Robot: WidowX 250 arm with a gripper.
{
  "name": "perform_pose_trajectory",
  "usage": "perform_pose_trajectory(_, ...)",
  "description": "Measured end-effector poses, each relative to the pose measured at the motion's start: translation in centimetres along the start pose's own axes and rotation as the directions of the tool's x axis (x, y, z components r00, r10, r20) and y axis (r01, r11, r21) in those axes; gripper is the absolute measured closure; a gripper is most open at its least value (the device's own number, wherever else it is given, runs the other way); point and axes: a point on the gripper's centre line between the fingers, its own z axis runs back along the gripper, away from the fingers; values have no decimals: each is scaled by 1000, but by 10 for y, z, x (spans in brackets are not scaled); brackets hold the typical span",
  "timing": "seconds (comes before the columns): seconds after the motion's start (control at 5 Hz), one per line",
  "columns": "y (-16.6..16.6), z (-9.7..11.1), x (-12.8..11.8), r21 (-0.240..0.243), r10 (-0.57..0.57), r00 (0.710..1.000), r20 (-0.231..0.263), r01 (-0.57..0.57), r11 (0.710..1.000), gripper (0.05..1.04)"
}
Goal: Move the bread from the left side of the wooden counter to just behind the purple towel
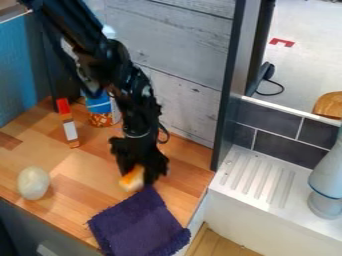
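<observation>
Orange-and-white piece (131,179) is located at the wooden counter (80,170), beside the purple cloth (137,222) and well apart from the pale round object (33,183), and appears clasped by the black gripper (139,176), with grasping judged complete and release not performed.

Small object (131,179) at the gripper (141,176), cloth (139,224) before it, round object (33,183) left, box (69,125) and canister (101,111) behind, drainboard (256,177) right.

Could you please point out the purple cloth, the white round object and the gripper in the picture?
Purple cloth (139,225): camera view, middle of its upper surface.
White round object (33,183): camera view, middle of its visible side.
Gripper (139,172): camera view, midway between its fingertips.
</observation>
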Motion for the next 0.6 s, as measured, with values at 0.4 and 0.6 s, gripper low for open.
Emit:
perform_pose_trajectory(0.4,4,18,-7,36,8,999,46,-9,999,86)
perform_pose_trajectory(0.6,17,78,-12,50,26,991,129,-32,998,85)
